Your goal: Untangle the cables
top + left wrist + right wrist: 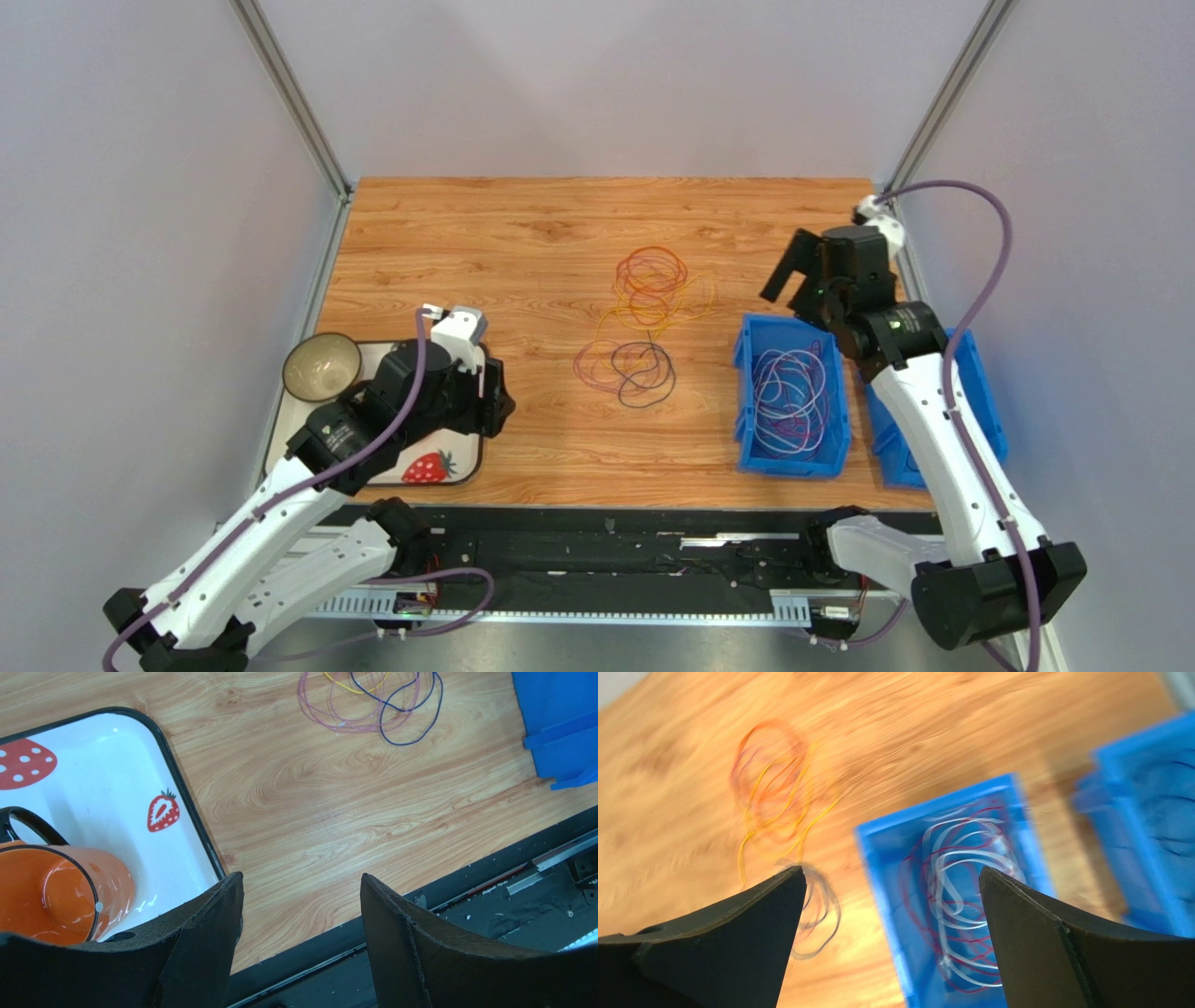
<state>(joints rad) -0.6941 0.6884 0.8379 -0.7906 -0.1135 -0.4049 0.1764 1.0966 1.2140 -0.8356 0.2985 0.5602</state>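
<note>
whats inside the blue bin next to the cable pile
White and reddish cable loops lie coiled in the blue bin. Anything beneath them is covered and cannot be seen.

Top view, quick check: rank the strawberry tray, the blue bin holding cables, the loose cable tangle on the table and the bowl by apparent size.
1. strawberry tray, though partly hidden.
2. blue bin and cable tangle: their spreads look about alike, so no ranking between them.
3. bowl, smallest.
</note>
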